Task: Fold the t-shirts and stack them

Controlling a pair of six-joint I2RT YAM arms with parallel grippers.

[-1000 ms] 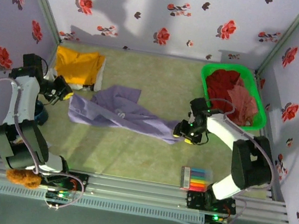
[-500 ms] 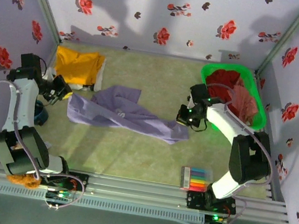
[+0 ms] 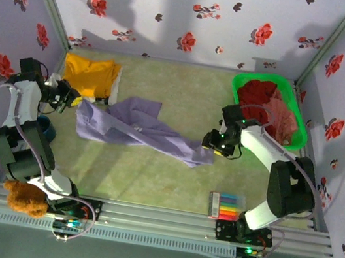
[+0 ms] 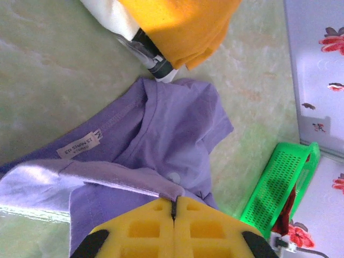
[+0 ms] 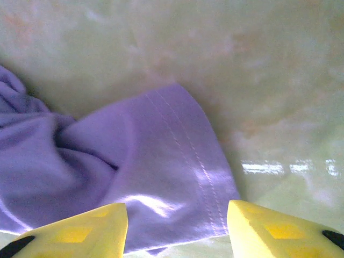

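Currently: left end effector pinched closed on lavender t-shirt; right end effector jaws apart over its hem (hem flat, ungripped). Shirt lies rumpled across table, beside mustard t-shirt.

Soft matt lavender t-shirt, glossy tabletop

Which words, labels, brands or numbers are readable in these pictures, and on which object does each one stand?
Nothing can be read with certainty.
neck label inside the lavender t-shirt: two printed lines, too small and blurred to quote.
size tab beside that label: one mark, unclear.
pack of coloured markers on the table: any print is too small to read.
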